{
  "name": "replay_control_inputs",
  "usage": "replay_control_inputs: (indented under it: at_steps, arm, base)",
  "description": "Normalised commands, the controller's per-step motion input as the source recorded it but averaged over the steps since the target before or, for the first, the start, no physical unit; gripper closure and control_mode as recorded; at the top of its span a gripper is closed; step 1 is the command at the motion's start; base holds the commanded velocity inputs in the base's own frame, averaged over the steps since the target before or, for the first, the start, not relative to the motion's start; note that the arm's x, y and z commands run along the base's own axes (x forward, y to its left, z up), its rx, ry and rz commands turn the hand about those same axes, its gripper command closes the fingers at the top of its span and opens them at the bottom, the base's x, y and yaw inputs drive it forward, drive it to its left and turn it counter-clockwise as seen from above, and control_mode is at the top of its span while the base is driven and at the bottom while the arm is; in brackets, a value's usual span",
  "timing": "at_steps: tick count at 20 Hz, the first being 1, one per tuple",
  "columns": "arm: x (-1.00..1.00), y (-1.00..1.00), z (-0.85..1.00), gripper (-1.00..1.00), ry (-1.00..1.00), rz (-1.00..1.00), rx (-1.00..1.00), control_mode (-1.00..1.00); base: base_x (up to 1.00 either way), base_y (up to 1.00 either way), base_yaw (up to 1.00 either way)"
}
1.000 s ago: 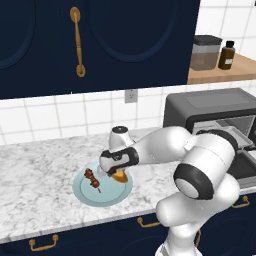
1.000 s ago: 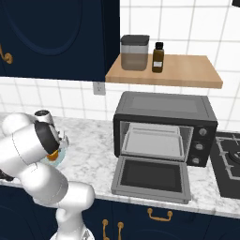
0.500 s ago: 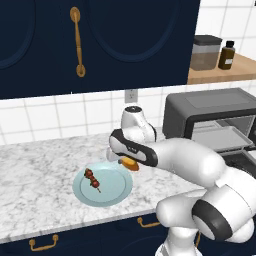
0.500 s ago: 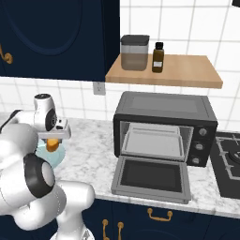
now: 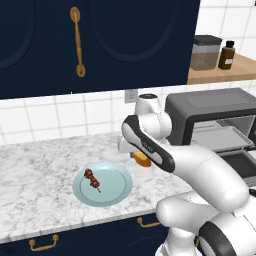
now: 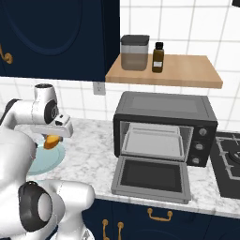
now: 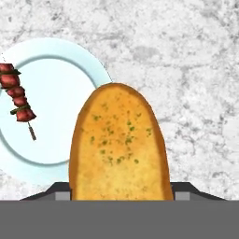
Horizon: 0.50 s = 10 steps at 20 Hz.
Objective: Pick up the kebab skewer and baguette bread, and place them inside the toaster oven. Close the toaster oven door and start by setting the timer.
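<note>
- Hand view looked down on the baguette bread, which the tool gripped between its fingers, above the marble tabletop and beside the pale blue plate
- Kebab skewer lay alone on the plate, toward its left side
- From the left base view the tool hung with the bread over the tabletop between the plate and the toaster oven; the white arm crossed in front of the oven's lower left
- Toaster oven stood well apart to the right, its toaster oven door folded down flat and the metal tray rack bare inside
- Three knobs sat on the oven's right face; a stove corner lay just beside it
- Above, a wooden shelf carried a grey-lidded canister and a brown bottle
- Navy cabinets with a brass handle hung over the white tiled wall
</note>
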Motion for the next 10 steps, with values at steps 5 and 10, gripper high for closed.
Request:
replay_control_inputs:
  at_steps: [5,10]
  arm:
    - [-0.47,-0.42,0.28,1.00,0.02,-0.20,0.00,-1.00]
    - [-0.32,-0.39,0.35,1.00,0.10,-0.25,0.00,-1.00]
  base:
    - [0.00,0.00,0.00]
    - [0.00,0.00,0.00]
